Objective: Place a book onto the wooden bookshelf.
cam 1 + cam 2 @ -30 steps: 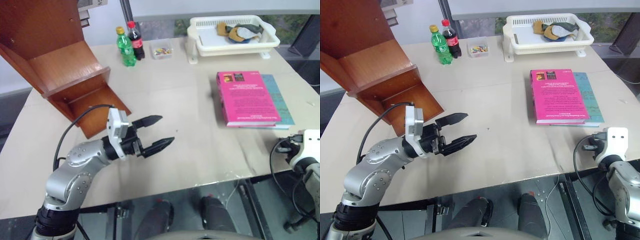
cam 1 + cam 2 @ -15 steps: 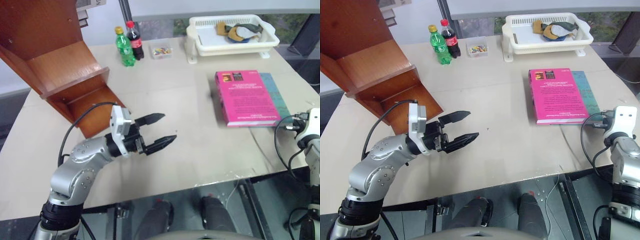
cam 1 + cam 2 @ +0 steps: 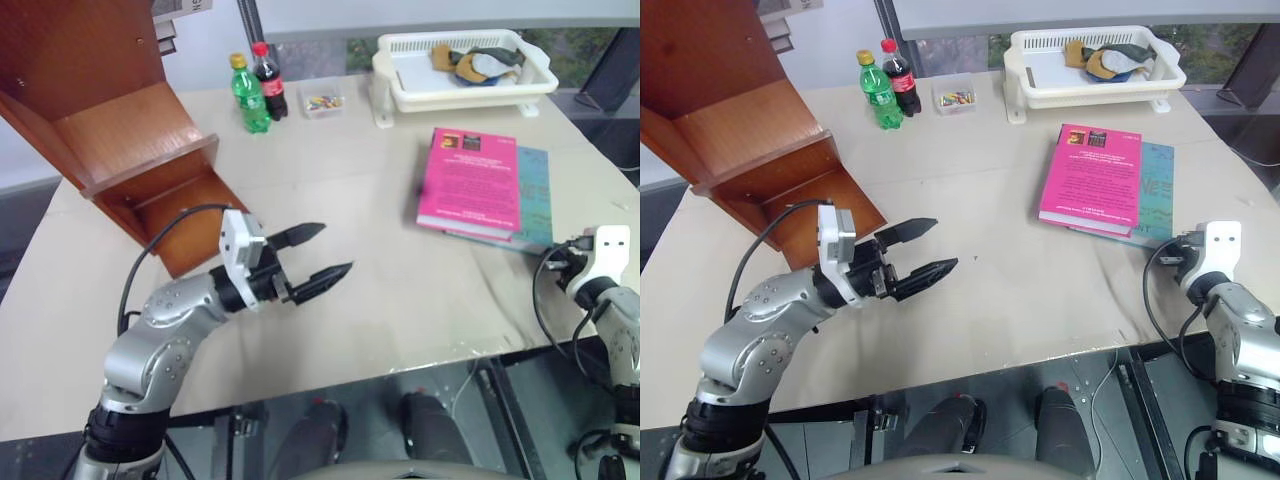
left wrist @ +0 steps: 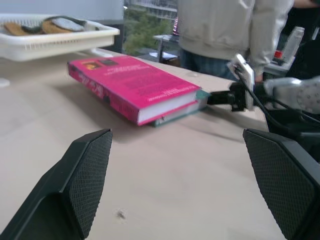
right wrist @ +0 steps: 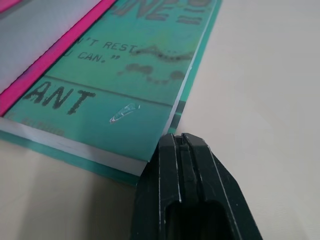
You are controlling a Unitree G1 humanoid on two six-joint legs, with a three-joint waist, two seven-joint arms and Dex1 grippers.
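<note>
With the pink book (image 3: 466, 182) lying askew on the teal book (image 3: 522, 196), well apart from the shelf (image 3: 110, 120), we press our closed right gripper (image 5: 180, 145) squarely against the teal corner, left gripper (image 3: 318, 252) spread wide and empty, ready to receive.

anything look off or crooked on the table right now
Yes: the pink book and the teal book under it lie skewed on the table, not square to its edge. The shut right gripper is pressed against the teal book's corner.
</note>
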